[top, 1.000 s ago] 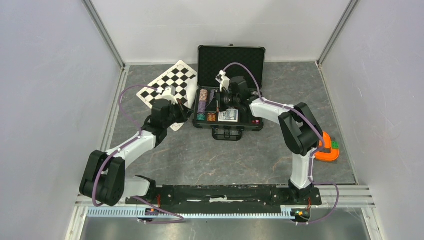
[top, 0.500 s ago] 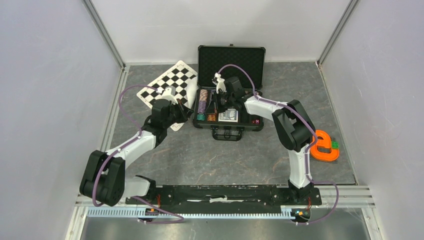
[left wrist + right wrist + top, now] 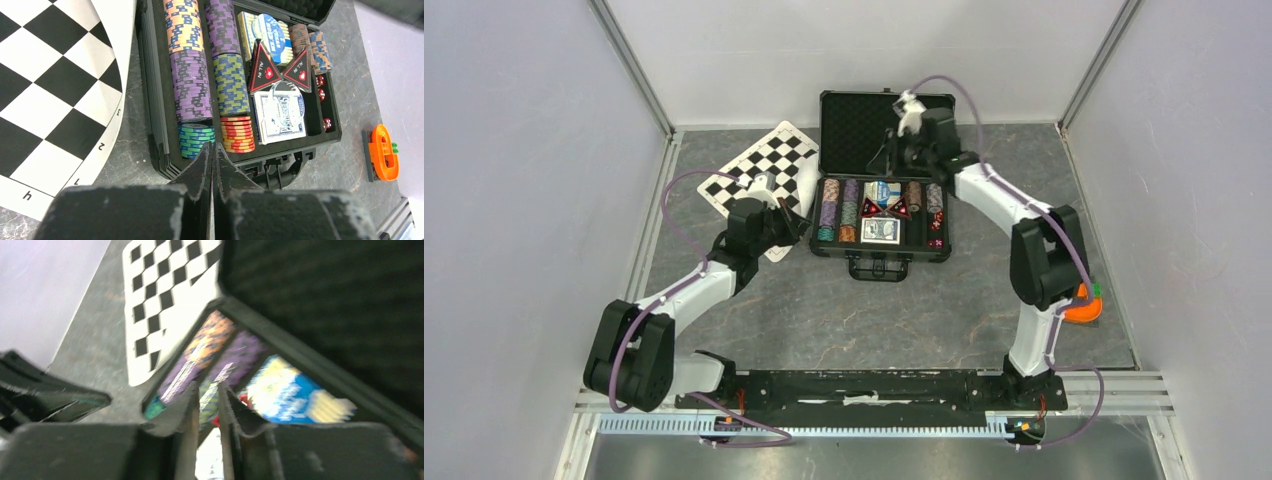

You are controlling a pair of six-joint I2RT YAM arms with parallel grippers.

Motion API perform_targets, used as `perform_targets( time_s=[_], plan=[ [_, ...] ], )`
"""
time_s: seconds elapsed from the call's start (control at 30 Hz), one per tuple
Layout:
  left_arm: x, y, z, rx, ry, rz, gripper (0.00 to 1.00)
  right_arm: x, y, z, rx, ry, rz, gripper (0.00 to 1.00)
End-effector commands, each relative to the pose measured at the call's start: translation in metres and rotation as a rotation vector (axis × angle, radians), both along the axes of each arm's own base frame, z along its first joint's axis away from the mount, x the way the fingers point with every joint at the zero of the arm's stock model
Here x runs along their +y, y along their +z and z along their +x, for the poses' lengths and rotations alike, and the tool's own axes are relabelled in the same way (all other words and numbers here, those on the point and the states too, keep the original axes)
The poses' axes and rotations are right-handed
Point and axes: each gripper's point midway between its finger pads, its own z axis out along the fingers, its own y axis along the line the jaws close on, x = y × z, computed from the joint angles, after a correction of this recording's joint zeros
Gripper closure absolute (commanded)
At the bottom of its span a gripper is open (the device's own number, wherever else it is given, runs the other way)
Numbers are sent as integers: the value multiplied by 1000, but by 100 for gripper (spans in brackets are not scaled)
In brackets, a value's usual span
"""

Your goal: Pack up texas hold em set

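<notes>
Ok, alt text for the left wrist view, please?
An open black foam-lined case holds rows of striped poker chips, blue card decks and small red dice. The shut left gripper points at it; a black-and-white checkered board lies alongside.

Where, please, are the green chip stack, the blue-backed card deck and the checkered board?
green chip stack [image 3: 196,140], left wrist view, on the striped side of the stack.
blue-backed card deck [image 3: 280,117], left wrist view, middle of its top face.
checkered board [image 3: 50,90], left wrist view, on its printed squares.
</notes>
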Motion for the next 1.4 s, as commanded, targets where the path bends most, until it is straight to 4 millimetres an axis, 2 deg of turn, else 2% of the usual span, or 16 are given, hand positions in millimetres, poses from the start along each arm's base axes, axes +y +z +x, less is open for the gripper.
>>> perform_targets(
  time_s=[0.0,0.03,0.07,0.1,0.13,0.2,0.27,0.4,0.5,0.6,0.7,0.83,0.97,1.13,1.23,1.37],
  plan=[
    [3,-6,5,-10,5,24,98,-73,57,54,-162,-233,-12,62],
    [3,-12,5,3,5,29,98,-90,61,64,-168,-280,0,39],
    [3,-17,5,17,4,33,98,-105,65,73,-177,-319,15,8],
    [3,-24,5,35,4,39,98,-124,65,82,-171,-374,21,2],
    [3,-32,5,55,4,46,98,-144,69,93,-186,-440,32,2],
    [3,-44,5,85,3,57,98,-172,70,110,-223,-511,45,2],
    [3,-55,4,114,3,67,98,-189,71,128,-259,-549,78,2],
    [4,-81,1,180,2,89,98,-208,82,162,-345,-619,130,2],
    [4,-81,1,180,2,89,98,-222,89,187,-415,-668,113,2],
    [4,-75,2,165,2,84,98,-220,90,216,-429,-630,128,2],
    [3,-56,4,116,3,67,98,-213,78,234,-405,-595,170,2],
    [3,-23,5,33,4,39,98,-202,58,237,-370,-550,230,2],
    [3,14,3,-63,5,6,98,-179,45,225,-317,-435,309,5],
    [5,41,0,-133,6,-18,98,-165,58,199,-315,-316,344,6],
    [5,48,-1,-151,7,-24,98,-156,72,181,-299,-228,391,7],
    [5,56,-3,-172,7,-31,98,-144,95,143,-317,-109,497,11]
  ],
)
